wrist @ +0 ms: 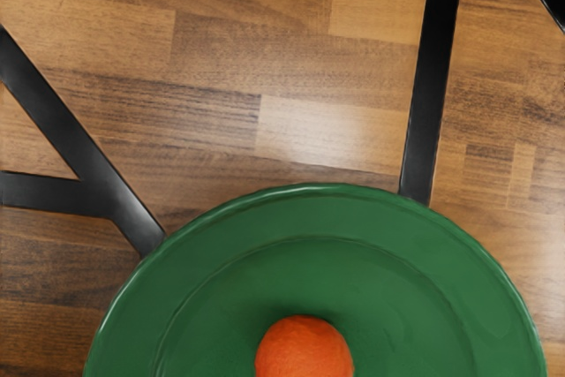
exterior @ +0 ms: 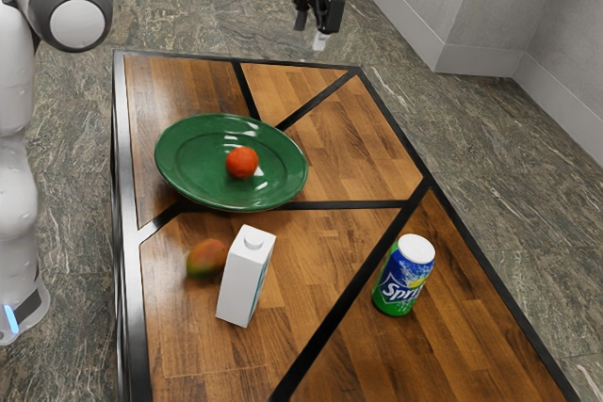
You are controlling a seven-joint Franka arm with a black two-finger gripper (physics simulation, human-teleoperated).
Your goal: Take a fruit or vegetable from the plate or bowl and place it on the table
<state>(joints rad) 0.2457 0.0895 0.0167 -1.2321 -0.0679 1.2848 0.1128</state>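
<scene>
The table point(exterior: 353, 148) bears the plate point(exterior: 181, 167). My gripper point(exterior: 311, 31), fingers spread, hangs toward the plate's one o'clock in the exterior view. The orange point(exterior: 241, 163) sits near plate centre; I should line up overhead, descend straight and close evenly about its middle.

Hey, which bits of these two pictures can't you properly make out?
- Red-and-green fruit, exterior view: blurred, so I can't name its kind for sure.
- Carton, exterior view: its teal-marked side is turned too far away to read.
- Soda can, exterior view: the can's curve hides the end of its name.
- Orange fruit and green plate, wrist view: lower edge cuts both off.
</scene>
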